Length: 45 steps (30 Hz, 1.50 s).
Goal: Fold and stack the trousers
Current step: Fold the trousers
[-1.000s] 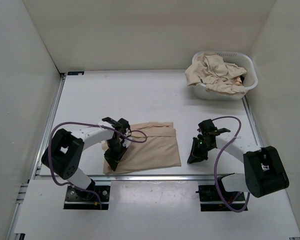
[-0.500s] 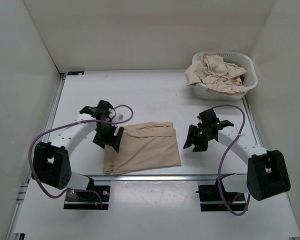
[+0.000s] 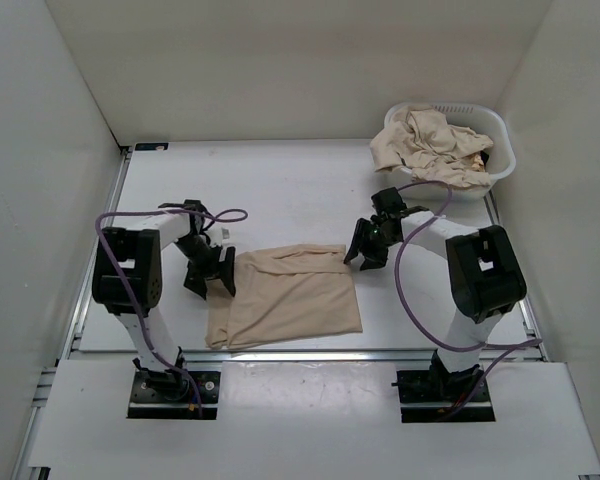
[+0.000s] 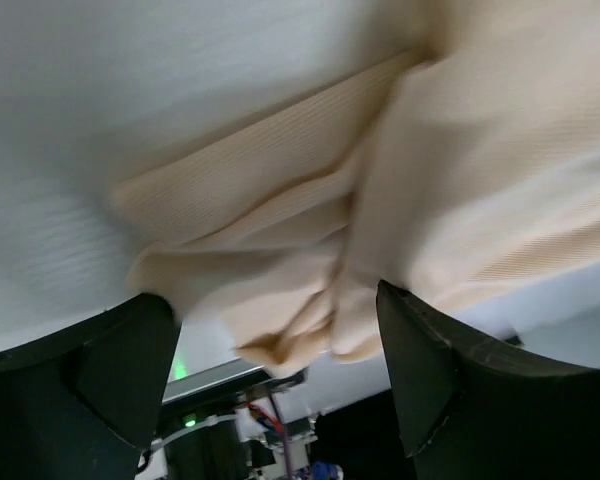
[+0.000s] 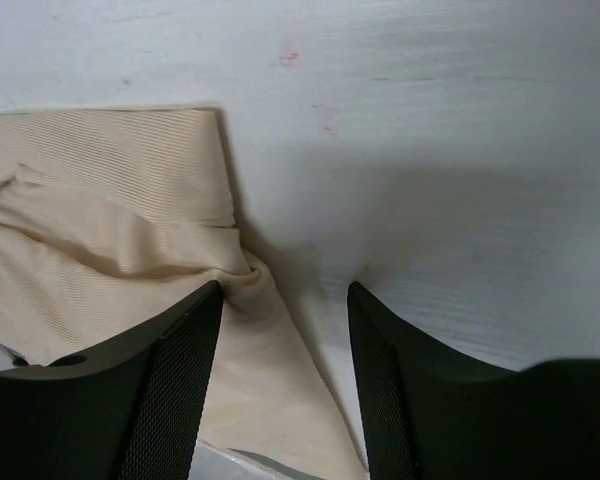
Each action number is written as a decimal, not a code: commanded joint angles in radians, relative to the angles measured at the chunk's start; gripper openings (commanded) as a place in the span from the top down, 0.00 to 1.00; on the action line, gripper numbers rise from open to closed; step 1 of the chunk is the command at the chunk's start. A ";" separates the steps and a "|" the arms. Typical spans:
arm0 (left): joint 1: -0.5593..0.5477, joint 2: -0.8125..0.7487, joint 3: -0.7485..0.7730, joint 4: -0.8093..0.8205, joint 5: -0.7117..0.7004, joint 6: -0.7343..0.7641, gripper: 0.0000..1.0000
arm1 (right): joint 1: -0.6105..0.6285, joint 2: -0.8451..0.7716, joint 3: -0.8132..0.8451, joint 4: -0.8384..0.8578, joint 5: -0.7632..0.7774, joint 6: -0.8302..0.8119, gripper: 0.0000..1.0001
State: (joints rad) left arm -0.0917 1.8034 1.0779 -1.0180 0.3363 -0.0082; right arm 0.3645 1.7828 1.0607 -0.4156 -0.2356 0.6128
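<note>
One pair of folded trousers (image 3: 290, 295), beige, flat at 6 o'clock on the table (image 3: 280, 190). Two grippers, both spread wide, gripping nothing. Left gripper (image 3: 208, 275) at the cloth's 10 o'clock corner, fingers straddling its bunched edge. Right gripper (image 3: 364, 250) at the 2 o'clock corner, cloth tip between its fingers. One basket (image 3: 500, 135) at 1 o'clock, heaped with beige garments (image 3: 430, 145), number impossible to tell.
</note>
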 commanded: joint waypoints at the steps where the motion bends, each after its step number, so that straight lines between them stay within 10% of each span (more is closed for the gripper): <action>1: -0.054 0.059 0.059 0.064 0.167 0.008 0.14 | 0.031 0.036 0.027 0.037 0.019 0.057 0.43; 11: -0.066 0.264 0.301 0.044 0.262 0.008 0.86 | 0.030 0.142 0.123 0.000 0.002 0.110 0.92; 26: 0.029 0.393 0.593 0.044 0.201 0.008 0.83 | -0.081 0.288 0.439 -0.138 0.177 0.131 0.99; 33: 0.038 0.360 0.623 0.033 0.156 0.008 0.37 | -0.090 0.297 0.512 -0.155 0.139 -0.007 0.60; 37: 0.056 0.272 0.623 0.022 0.107 0.008 0.29 | -0.090 0.227 0.525 -0.210 0.148 -0.079 0.42; 38: 0.056 0.248 0.623 0.022 0.084 0.008 0.27 | -0.090 0.177 0.513 -0.219 0.163 -0.102 0.01; 42: 0.084 0.072 0.614 0.022 -0.083 0.008 0.01 | -0.090 0.023 0.460 -0.299 0.180 -0.146 0.01; 45: 0.113 -0.053 0.574 0.022 -0.261 0.008 0.00 | -0.090 -0.115 0.405 -0.403 0.249 -0.192 0.01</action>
State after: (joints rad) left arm -0.0132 1.9499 1.6691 -0.9936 0.2661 -0.0051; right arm 0.2771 1.8168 1.4944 -0.6991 -0.0547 0.5041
